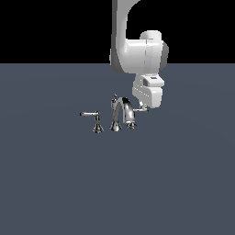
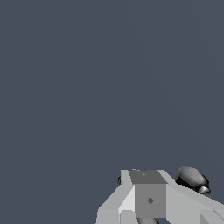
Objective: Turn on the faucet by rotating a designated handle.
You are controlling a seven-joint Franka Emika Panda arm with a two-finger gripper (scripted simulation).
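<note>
The chrome faucet [image 1: 120,112] stands on the grey floor, its arched spout [image 1: 127,108] curving down toward the exterior view's right. The longer lever [image 1: 89,114] sits on its own flared post at the exterior view's left. The designated handle [image 1: 140,110], a short lever with a pale tip, sticks out from the post at the spout's curved-down end. My gripper [image 1: 144,107] hangs right over that tip, touching or nearly touching it. In the wrist view the fingers [image 2: 148,199] show no gap between them, and a chrome part [image 2: 192,179] lies just beside them.
The flat grey floor [image 1: 114,183] spreads all around the faucet. The white arm [image 1: 137,55] comes down from above, behind the faucet.
</note>
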